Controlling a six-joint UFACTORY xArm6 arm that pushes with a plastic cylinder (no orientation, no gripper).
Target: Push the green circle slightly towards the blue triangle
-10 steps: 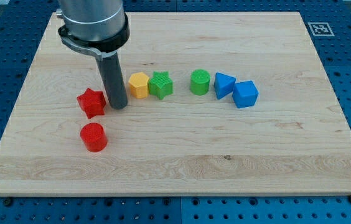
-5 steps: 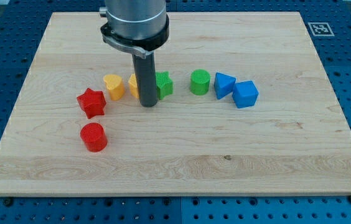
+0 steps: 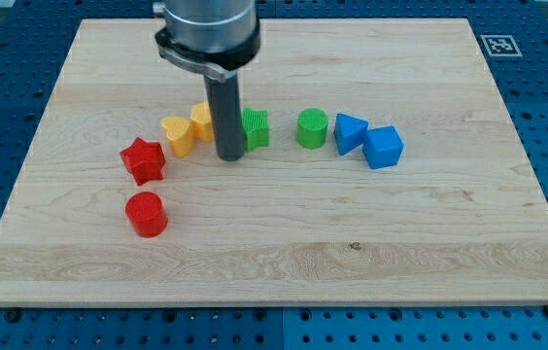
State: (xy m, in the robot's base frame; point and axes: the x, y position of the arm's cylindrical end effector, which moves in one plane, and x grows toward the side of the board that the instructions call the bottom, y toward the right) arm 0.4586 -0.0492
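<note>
The green circle [image 3: 313,127] stands on the wooden board [image 3: 284,253], right of centre. The blue triangle [image 3: 350,132] is just to its right, a small gap between them. My tip [image 3: 229,157] rests on the board well left of the green circle, at the left side of the green star [image 3: 256,128], which the rod partly hides. A yellow hexagon [image 3: 200,119] shows at the rod's left side.
A blue cube [image 3: 384,147] sits right of the blue triangle. A yellow heart [image 3: 177,135] lies left of the hexagon. A red star [image 3: 143,159] and a red circle [image 3: 146,214] are further left and lower.
My tip has moved right from beside the red star to between the yellow hexagon and the green star. The yellow hexagon has shifted up and left. The green circle has not moved.
</note>
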